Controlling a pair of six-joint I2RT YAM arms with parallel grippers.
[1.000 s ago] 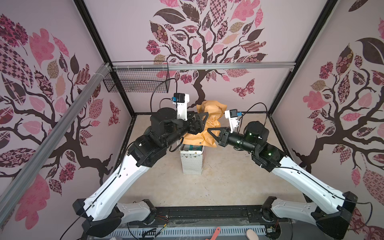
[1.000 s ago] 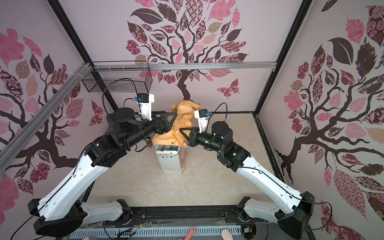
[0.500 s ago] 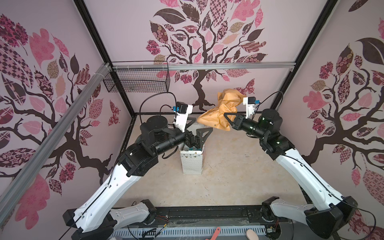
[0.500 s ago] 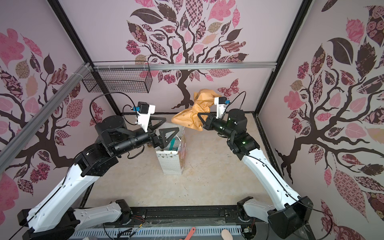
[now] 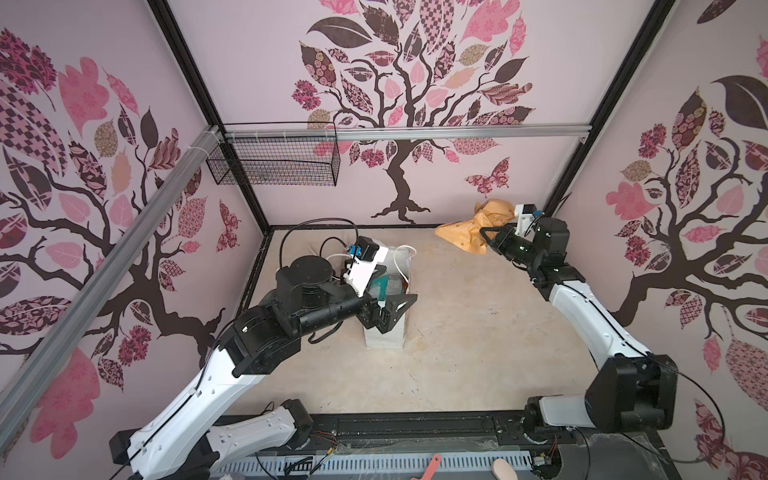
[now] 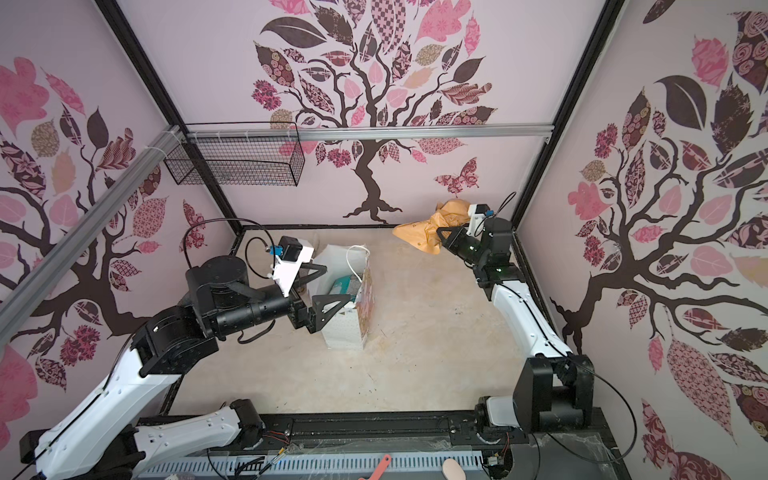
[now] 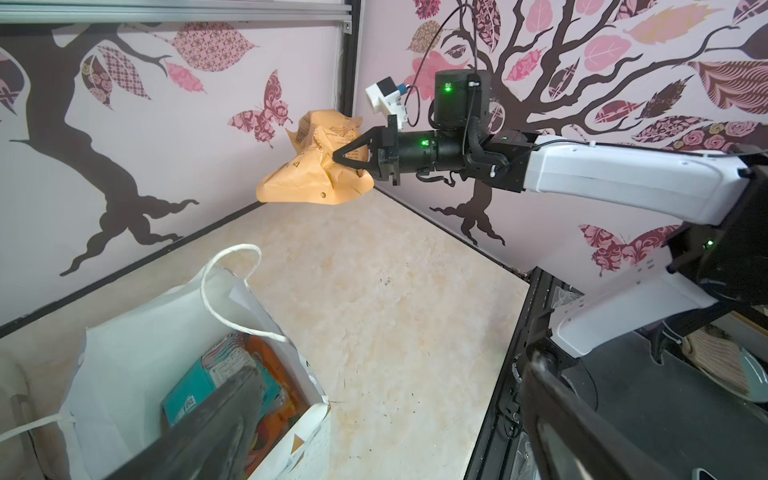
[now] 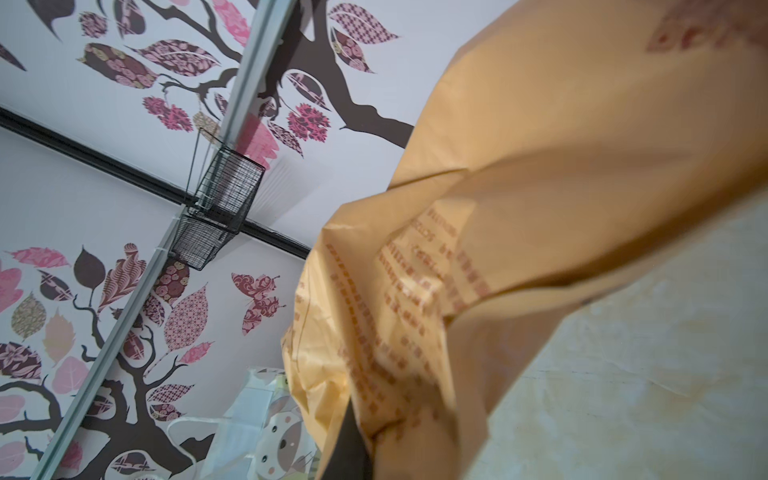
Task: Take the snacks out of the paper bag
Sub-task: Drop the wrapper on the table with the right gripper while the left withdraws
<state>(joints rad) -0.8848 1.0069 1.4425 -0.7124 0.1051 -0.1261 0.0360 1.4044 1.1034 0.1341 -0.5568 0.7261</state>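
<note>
Closest to us, the left hand (image 6: 338, 281) is spread wide and hovering right at the mouth of the paper bag (image 6: 345, 332). From the left wrist view, one finger (image 7: 216, 415) crosses over the opening while its partner sits well out to the side. Whether either one touches the paper, I can't tell.

The bag stands upright on the desk (image 5: 457, 353), left of the middle, with its mouth gaping. One white cord handle (image 7: 224, 266) loops up from its far rim. And look inside: a teal packet (image 7: 199, 382) lies on top, with an orange packet (image 7: 278, 370) tucked against it, both down in the bag. What lies under them is hidden.

Now across to the far right corner. The right hand (image 5: 486, 237) is pressed together on a big tan packet (image 5: 461, 235), pinching a crumpled fold of it. That packet is out of the bag and well apart from it. It's up in the air above the desk, near where the back wall meets the right wall. It hangs crinkled and lopsided, its wider end pointing toward the middle of the desk. The right wrist view is nearly filled with it, red print on tan film.

Furthest back, a black wire basket (image 5: 274, 166) hangs from the rail on the back wall, over the left side.
</note>
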